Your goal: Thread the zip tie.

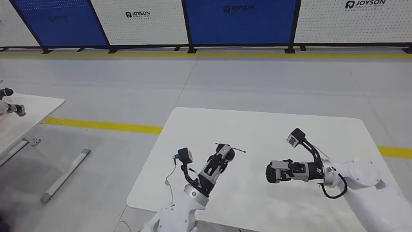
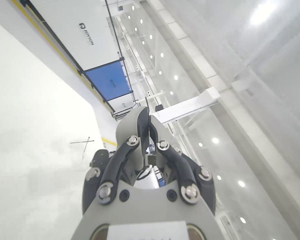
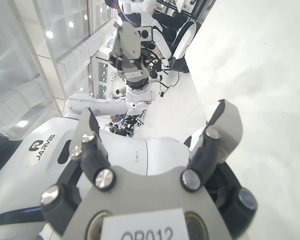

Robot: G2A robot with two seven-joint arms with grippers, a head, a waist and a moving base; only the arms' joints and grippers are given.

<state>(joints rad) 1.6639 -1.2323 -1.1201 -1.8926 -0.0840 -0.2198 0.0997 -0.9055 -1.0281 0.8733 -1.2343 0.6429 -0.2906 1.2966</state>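
Left gripper is pinching the zip tie; right gripper is standing open with nothing in it.
Left wrist view: we are seeing the left gripper [image 2: 148, 123] clamped tight on the zip tie [image 2: 146, 103], a thin black strip running between the pads. A short end is poking out on one side of the fingers and the rest is sticking out on the other; we cannot tell if that end is head or tail. Right wrist view: the right gripper [image 3: 156, 109] is gaping wide, holding nothing and facing the other arm's gripper farther off. Top view: both are hanging over the white table [image 1: 270, 125], near each other but apart. We are judging the tie light, thin, springy and slick, so likely to bend or swivel in a pinch. We are suggesting taking it close behind the free end, flat faces against the pads.
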